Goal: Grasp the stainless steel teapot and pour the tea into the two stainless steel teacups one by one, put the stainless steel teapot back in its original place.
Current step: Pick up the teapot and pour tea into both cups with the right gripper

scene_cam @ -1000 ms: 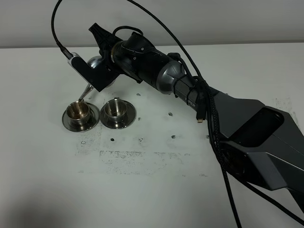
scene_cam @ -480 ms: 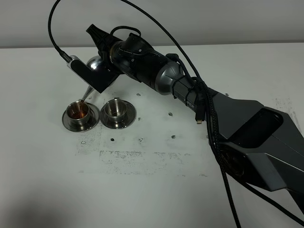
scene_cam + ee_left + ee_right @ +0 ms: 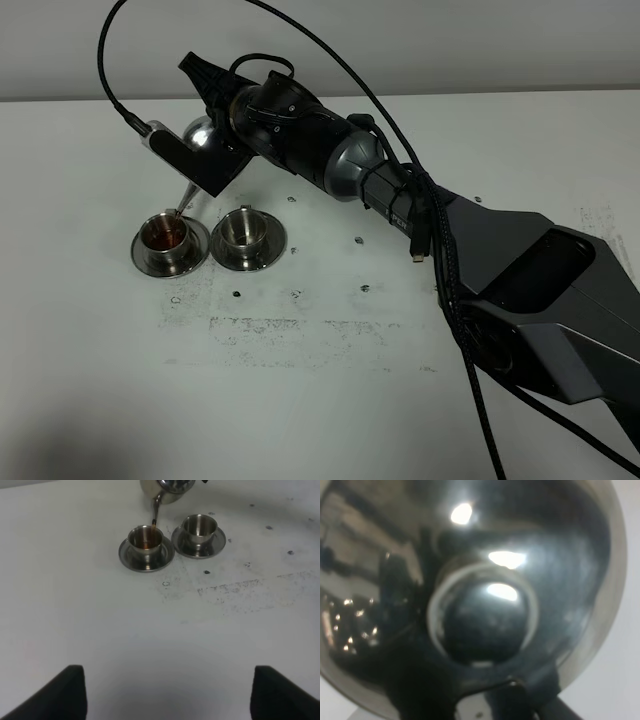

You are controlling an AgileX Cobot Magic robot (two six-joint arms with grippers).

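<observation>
- We are clenching our right gripper (image 3: 208,85) on the tilted stainless steel teapot (image 3: 200,133); tea (image 3: 145,542) is streaming into one teacup (image 3: 165,249)
- Our left gripper (image 3: 170,692) is hanging released

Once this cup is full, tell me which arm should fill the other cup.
Right. The right gripper holds the teapot, tilted and pouring into the first cup; the empty cup sits beside it. The left gripper is open, holding nothing, back from both cups.
</observation>
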